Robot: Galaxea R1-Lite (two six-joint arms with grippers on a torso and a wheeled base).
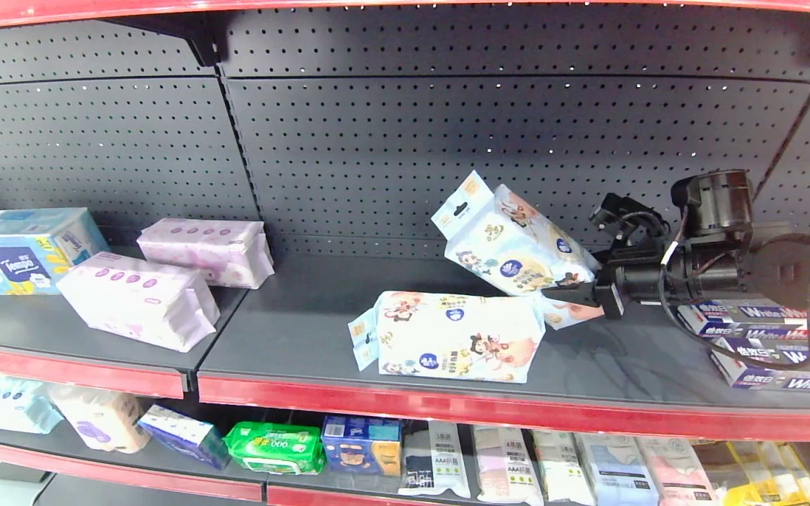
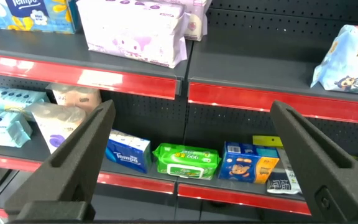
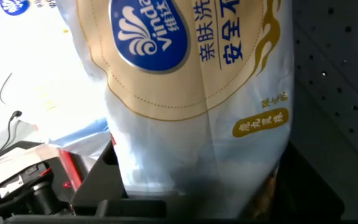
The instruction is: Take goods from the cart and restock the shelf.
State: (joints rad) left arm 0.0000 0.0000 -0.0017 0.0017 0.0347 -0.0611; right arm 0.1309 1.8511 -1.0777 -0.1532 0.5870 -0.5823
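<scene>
My right gripper [image 1: 579, 295] is shut on a white cartoon-printed tissue pack [image 1: 510, 246], held tilted just above the dark shelf board [image 1: 306, 316] near the pegboard back. In the right wrist view the same pack [image 3: 197, 93] sits pinched between the black fingers [image 3: 98, 186]. A second pack of the same kind [image 1: 454, 337] lies flat on the shelf, in front of and to the left of the held one. My left gripper [image 2: 191, 162] stands open with nothing in it, out in front of the lower shelves, its fingers [image 2: 73, 162] wide apart.
Two pink tissue packs [image 1: 141, 299] and a blue tissue box [image 1: 25, 249] occupy the shelf's left. Toothpaste boxes [image 1: 778, 344] are stacked at the right under the right arm. The lower shelf holds a green wipes pack [image 2: 185, 160] and other goods. Red lip [image 1: 503, 411] edges the shelf.
</scene>
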